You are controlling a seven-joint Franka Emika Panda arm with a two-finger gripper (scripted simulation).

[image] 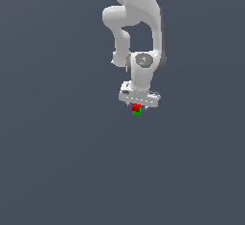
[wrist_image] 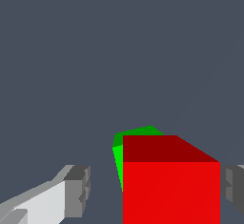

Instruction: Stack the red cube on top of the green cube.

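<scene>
Red cube (wrist_image: 171,189) sits between the gripper's (image: 137,107) fingers (wrist_image: 71,194), which stand apart from it, with the green cube (wrist_image: 128,144) directly beneath.

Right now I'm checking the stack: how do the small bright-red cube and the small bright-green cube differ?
The small bright-red cube sits between the gripper fingers; the small bright-green cube lies below it, mostly hidden. The green looks turned relative to the red. Both are plain cubes of similar size.
</scene>
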